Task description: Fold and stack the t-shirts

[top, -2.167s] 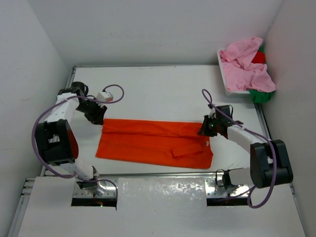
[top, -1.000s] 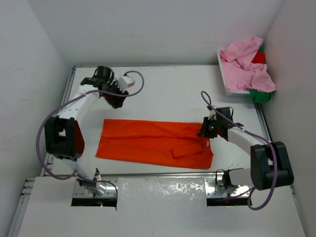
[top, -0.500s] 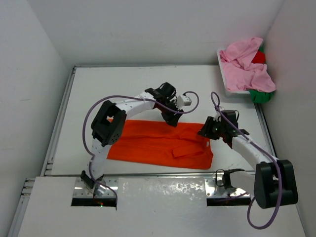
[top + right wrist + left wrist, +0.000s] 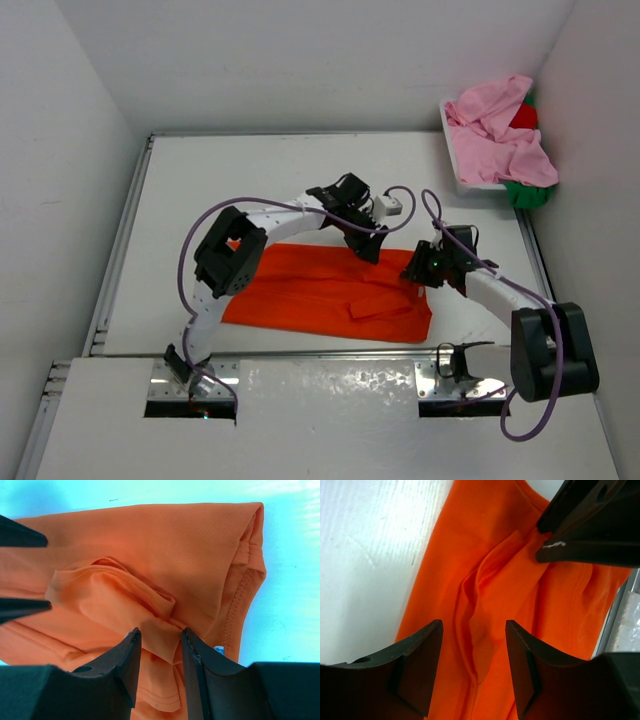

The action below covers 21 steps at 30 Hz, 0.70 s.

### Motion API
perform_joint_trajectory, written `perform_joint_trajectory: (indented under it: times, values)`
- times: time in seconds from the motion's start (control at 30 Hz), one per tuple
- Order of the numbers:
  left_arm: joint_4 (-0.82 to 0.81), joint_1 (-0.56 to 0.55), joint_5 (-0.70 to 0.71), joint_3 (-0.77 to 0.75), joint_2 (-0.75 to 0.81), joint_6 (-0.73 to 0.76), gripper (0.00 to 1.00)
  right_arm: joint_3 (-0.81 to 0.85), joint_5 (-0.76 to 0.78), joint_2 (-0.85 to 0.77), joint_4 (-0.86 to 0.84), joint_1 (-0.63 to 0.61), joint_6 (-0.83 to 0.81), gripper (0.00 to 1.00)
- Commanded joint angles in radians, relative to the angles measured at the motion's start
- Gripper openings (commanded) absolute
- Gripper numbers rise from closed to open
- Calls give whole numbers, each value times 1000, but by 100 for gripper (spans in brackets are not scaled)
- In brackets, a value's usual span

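The orange t-shirt (image 4: 310, 295) lies folded into a long band on the table, also seen as orange t-shirt (image 4: 500, 580) and orange t-shirt (image 4: 165, 545). My left gripper (image 4: 371, 250) reaches across to its right part and hangs open (image 4: 472, 645) over a raised crease. My right gripper (image 4: 413, 268) stands open (image 4: 160, 640) at the shirt's right end, with a loose flap of orange cloth lying between its jaws. The two grippers are close together. The pink t-shirt (image 4: 500, 135), red t-shirt (image 4: 523, 116) and green t-shirt (image 4: 527, 192) are heaped at the back right.
A white basket (image 4: 470, 186) holds the heap in the back right corner. White walls close in the table on the left, back and right. The left arm (image 4: 270, 215) stretches over the shirt's upper edge. Metal mounting plates (image 4: 330, 385) line the near edge.
My left arm has swung from the far left of the table across to the shirt's right part. My right gripper has opened and shifted slightly at the right end.
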State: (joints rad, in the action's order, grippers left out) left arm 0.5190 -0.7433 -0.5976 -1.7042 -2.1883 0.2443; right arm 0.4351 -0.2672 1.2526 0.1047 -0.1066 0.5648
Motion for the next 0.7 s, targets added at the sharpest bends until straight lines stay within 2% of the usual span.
perform_joint_trajectory:
  times: [0.0,0.1,0.17,0.2,0.27,0.3,0.37,0.43,0.5,0.67]
  values:
    - [-72,-21,-16,6,-8,-46,51,-2,11,-4,-48,2,-13,37]
    - [-108,-30,33,15,-28,-74,50,-6,8,11,-54,2,-16,36]
    - [-119,-33,33,15,-40,-85,42,-10,3,18,-65,2,-17,36]
    - [-120,-33,30,14,-42,-88,32,-16,5,25,-68,2,-16,34]
    - [-114,-34,16,8,-42,-91,22,-21,5,28,-77,2,-17,30]
    - [-108,-34,13,2,-41,-92,11,-24,3,28,-80,2,-16,27]
    - [-88,-33,4,-18,-38,-86,2,-25,6,28,-83,2,-16,17]
    - [-73,-33,5,-29,-34,-83,0,-21,8,27,-80,2,-23,7]
    - [-67,-33,1,-37,-28,-83,0,-15,9,24,-68,2,-31,2]
    - [-1,-31,-36,-45,16,-68,0,-10,2,-67,-5,2,-51,0]
